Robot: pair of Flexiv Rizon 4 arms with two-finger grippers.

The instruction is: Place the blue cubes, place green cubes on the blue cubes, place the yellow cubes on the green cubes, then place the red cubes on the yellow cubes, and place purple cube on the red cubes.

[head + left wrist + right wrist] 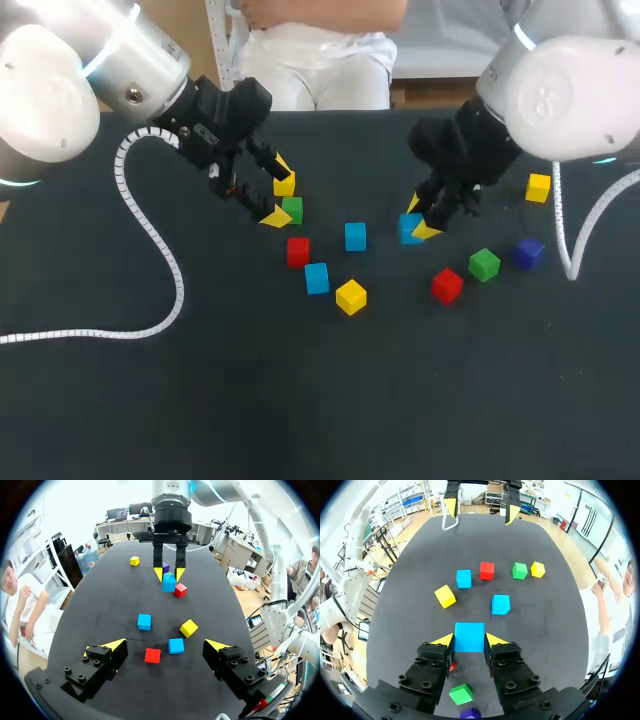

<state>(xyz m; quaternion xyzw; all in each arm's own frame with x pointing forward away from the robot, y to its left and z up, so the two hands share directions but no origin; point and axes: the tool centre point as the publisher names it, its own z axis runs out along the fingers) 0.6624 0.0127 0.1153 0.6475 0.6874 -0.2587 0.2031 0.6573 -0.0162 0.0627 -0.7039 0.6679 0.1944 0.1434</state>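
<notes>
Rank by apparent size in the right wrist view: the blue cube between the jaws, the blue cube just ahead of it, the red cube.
1. Blue cube between the jaws: largest, but nearest the camera.
2. Blue cube just ahead.
3. Red cube: smallest, farthest off. True sizes may match.

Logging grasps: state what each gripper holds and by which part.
Right gripper grips a blue cube by two opposite side faces. Left gripper is open, holding nothing.

A robotics lab: left arm [130, 60] and right arm [570, 95] over a black table [300, 400].
</notes>
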